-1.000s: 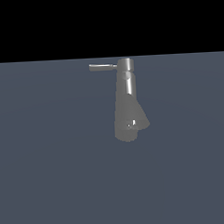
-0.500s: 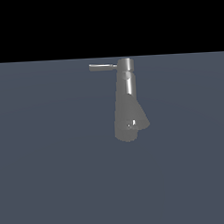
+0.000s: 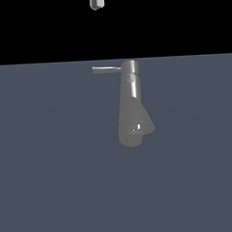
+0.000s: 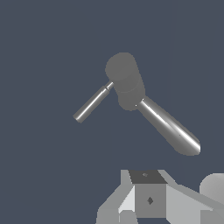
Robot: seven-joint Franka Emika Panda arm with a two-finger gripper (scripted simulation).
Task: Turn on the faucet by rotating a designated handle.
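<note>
The grey metallic faucet [image 3: 132, 105] stands upright on the dark floor, its shiny cylinder widening to a flared base. The handle [image 3: 106, 69], a thin straight rod, sticks out from the faucet's top toward the exterior view's left. My gripper [image 3: 97, 1] shows only as a pale tip at the top edge, well above the handle and apart from it. In the wrist view I look down on the faucet [image 4: 125, 80], the handle [image 4: 92, 103] and a shiny cylindrical part. My gripper [image 4: 148, 194] holds nothing; how its jaws stand is unclear.
A flat dark grey floor [image 3: 54, 179] lies all around the faucet. A black background fills the upper part of the exterior view.
My gripper's tip has come into the exterior view at the top edge. The faucet and its handle have not moved.
</note>
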